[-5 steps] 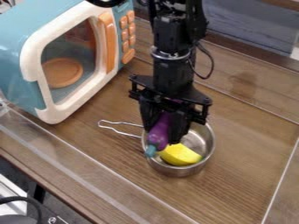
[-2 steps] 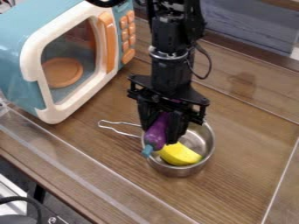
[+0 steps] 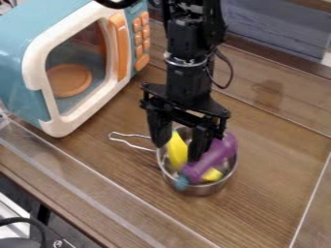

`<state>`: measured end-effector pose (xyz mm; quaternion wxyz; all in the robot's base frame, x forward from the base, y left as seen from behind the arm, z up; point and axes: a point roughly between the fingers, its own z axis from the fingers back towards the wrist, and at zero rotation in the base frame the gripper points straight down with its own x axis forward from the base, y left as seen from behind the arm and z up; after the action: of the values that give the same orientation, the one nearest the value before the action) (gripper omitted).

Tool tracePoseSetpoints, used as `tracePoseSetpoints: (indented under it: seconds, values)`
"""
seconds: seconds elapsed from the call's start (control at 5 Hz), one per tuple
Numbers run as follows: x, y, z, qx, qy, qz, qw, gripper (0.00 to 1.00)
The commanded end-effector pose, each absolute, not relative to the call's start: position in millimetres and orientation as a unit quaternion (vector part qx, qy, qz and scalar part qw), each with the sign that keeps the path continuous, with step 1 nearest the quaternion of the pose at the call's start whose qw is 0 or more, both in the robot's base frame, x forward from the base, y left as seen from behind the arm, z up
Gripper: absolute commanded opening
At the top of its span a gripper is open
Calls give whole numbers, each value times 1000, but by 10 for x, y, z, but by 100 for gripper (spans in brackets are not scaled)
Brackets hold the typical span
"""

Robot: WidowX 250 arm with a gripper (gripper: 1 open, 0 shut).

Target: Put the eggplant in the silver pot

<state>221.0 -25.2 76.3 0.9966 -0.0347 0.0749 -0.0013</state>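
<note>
Released, gripper [image 3: 188, 143] low over silver pot [image 3: 199, 187]; eggplant [image 3: 212, 159] inside, leaning on right side w/ yellow piece [image 3: 177, 149] to left. Best lift straight up, slow, w/o snagging either.

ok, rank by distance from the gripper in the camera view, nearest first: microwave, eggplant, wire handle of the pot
1. Eggplant: right at the gripper, in the pot, on its right side in the image.
2. Wire handle: just left of the gripper in the image.
3. Microwave: farthest, upper left in the image.
</note>
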Motion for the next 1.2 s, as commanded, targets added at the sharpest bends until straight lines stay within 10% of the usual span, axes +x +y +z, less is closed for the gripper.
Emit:
tracePoseSetpoints:
  seconds: [0.0,0.6,1.0]
  values:
    - [2302,-172,798,-35,60,10,998,100]
    - [2682,71,1559,-62,-55,9,997,100]
    - [2768,96,1540,-62,-84,1,995,100]
